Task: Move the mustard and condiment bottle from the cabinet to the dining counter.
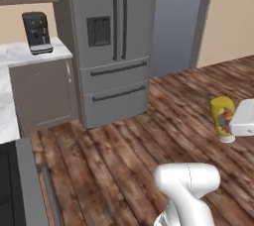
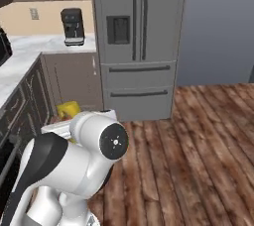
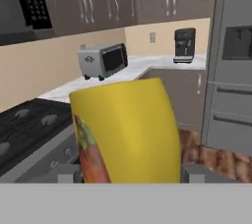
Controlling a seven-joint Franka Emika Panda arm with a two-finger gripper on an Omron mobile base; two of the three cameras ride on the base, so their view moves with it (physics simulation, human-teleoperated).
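The mustard (image 3: 125,132) sits right between the gripper (image 3: 130,173) fingers, yellow body bulging large in the hand view, a red-and-green label on its side; the jaws are clamped on it, one tip at each flank; from the left base view the mustard (image 1: 222,116) hangs above the wooden floor (image 1: 149,141), carried upside down, white cap lowest; beyond stand the steel fridge (image 1: 111,41) and a coffee machine (image 1: 37,31) on the marble worktop (image 1: 20,54); the hand view also catches a toaster oven (image 3: 103,61) and the black stove (image 3: 29,125).
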